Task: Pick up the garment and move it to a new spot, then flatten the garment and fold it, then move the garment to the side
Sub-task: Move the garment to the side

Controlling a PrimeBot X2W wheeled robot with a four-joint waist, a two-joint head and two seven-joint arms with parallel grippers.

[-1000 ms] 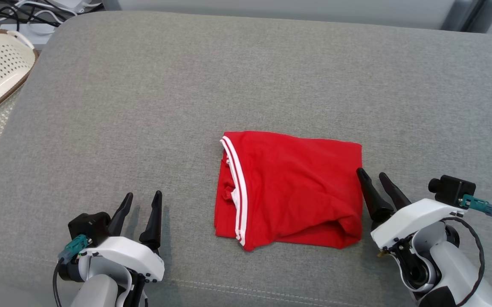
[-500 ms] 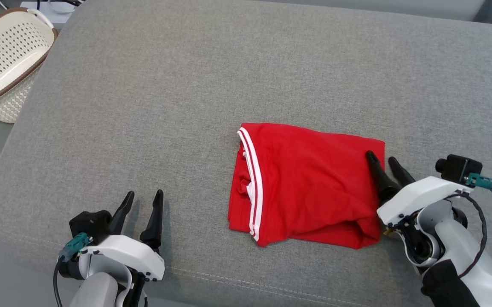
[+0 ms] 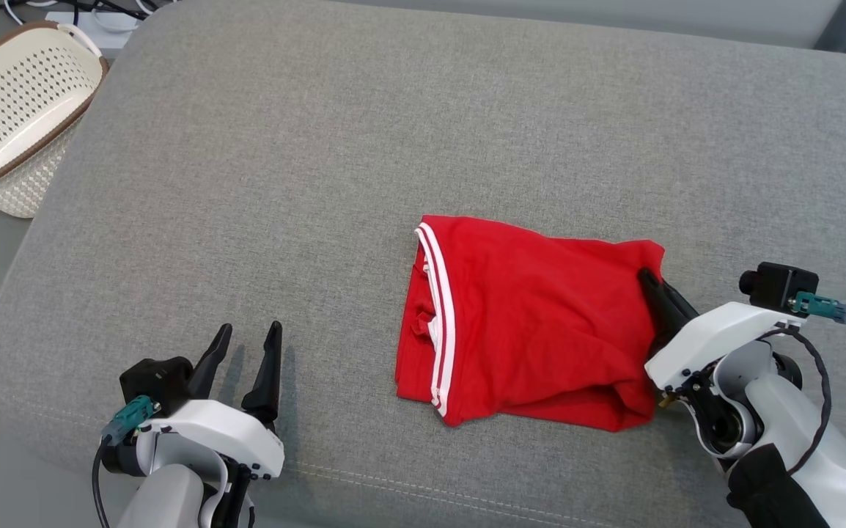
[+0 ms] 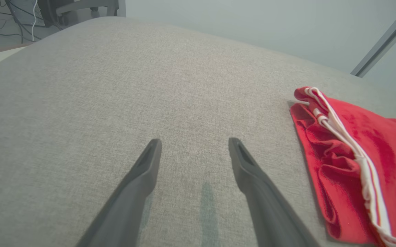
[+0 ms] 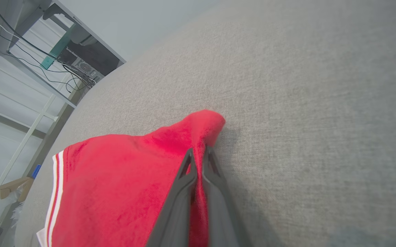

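Garment (image 3: 533, 323): one; basket (image 3: 23, 110): one.

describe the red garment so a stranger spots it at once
On the wide grey fabric cushion, look right of centre, near the front edge. There lies a folded red fabric garment with twin white stripes down its left side. Nothing else is red; the cream perforated plastic basket sits beyond the cushion's far left corner.
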